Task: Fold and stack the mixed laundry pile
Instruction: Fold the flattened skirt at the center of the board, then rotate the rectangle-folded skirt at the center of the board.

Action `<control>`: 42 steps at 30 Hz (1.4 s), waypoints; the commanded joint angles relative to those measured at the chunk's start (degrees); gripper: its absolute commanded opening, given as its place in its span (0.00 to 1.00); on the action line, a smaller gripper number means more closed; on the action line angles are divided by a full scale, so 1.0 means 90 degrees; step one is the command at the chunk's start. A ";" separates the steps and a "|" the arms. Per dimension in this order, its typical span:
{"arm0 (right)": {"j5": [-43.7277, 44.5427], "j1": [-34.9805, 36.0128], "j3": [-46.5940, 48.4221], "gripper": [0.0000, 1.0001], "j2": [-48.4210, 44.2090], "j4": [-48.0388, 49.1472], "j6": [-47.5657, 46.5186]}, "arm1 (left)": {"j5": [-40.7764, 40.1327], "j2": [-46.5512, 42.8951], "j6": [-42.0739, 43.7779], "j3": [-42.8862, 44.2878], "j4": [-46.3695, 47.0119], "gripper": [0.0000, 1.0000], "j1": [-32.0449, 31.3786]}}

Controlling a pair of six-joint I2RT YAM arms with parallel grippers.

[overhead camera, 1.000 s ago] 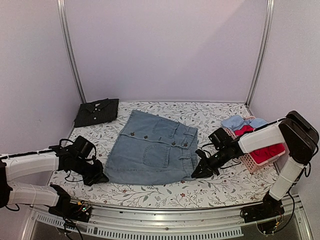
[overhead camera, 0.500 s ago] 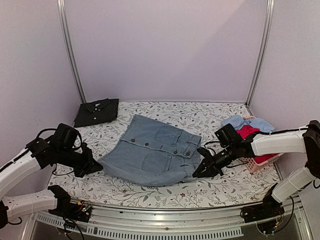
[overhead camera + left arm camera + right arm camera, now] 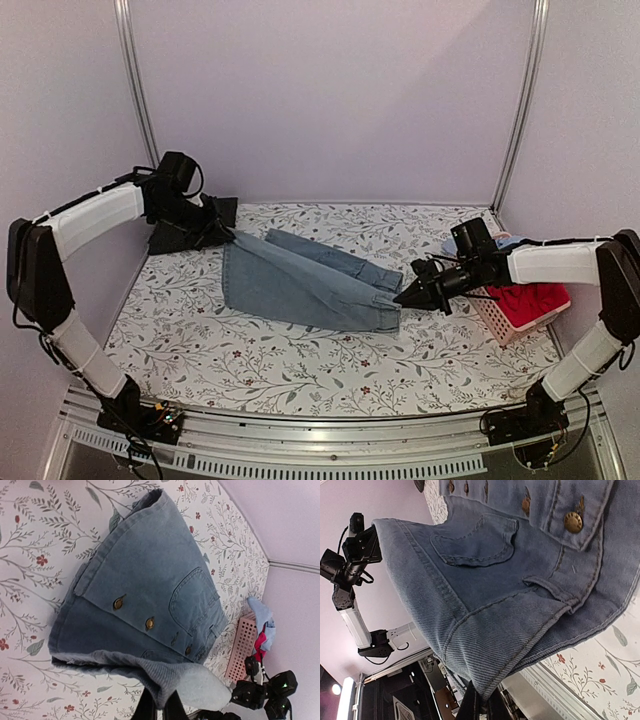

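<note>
The light-blue denim garment (image 3: 300,285) lies folded over itself across the table's middle, with brass buttons and a pocket showing in the left wrist view (image 3: 150,585). My left gripper (image 3: 225,238) is shut on its left corner at the back left; the pinched hem shows in its own view (image 3: 159,707). My right gripper (image 3: 402,298) is shut on the right corner, with the denim (image 3: 495,580) bunched between its fingers (image 3: 481,705). The folded black pinstriped shirt (image 3: 190,228) lies just behind the left gripper, partly hidden by the arm. A red garment (image 3: 530,300) and a pale blue one (image 3: 468,243) sit in the basket.
The pink slatted basket (image 3: 497,322) stands at the right edge, close behind the right arm, and is also seen from the left wrist (image 3: 240,645). Lilac walls close the back and sides. The floral table cover (image 3: 300,360) runs to the metal rail at the front.
Both grippers lifted the near edge of the denim garment and carried it toward the back, folding it over. The left arm swung from the front left to the back left, beside the black shirt.
</note>
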 commanded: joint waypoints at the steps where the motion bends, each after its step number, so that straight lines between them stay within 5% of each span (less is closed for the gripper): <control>1: -0.0401 -0.0465 0.0699 0.00 0.0610 0.0233 0.0186 | 0.0308 0.1383 0.0646 0.1471 0.0423 0.00 0.0267; 10: -0.0379 -0.1133 0.2077 0.00 0.2299 0.0278 -0.0007 | 0.1217 0.4516 0.0754 0.4570 0.0414 0.00 0.0447; 12: -0.0298 -0.1278 0.2204 0.13 0.2544 0.0271 -0.0024 | 0.1381 0.4947 0.0685 0.4820 0.0636 0.03 0.0448; 14: -0.0229 -0.1369 0.2310 0.38 0.2681 0.0255 -0.0009 | 0.1508 0.5313 0.0725 0.5170 0.0584 0.27 0.0460; 15: -0.0172 -0.1396 0.2391 0.43 0.2689 0.0243 -0.0008 | 0.1507 0.5387 0.0793 0.5295 0.0562 0.40 0.0470; 18: 0.0118 -0.1427 0.2780 0.50 0.2506 0.0015 -0.0174 | 0.1151 0.5146 0.1067 0.5368 0.0495 0.85 0.0476; 20: 0.0422 -0.1435 0.3096 0.52 0.2323 -0.0343 -0.0653 | 0.1058 0.4914 0.1300 0.5258 0.0468 0.99 0.0495; 26: 0.1671 -0.1302 0.4388 0.54 0.2651 -0.1681 -0.2657 | 0.1015 0.3845 0.1911 0.3539 0.0969 1.00 0.0263; 35: 0.1493 -0.0568 0.6540 0.55 0.4501 -0.2685 -0.4225 | 0.0934 0.3096 0.2189 0.1624 0.1426 1.00 -0.0911; 42: 0.2522 -0.0186 0.6354 0.54 0.5279 -0.3024 -0.5081 | 0.0769 0.3379 0.2445 0.1179 0.1532 1.00 -0.1091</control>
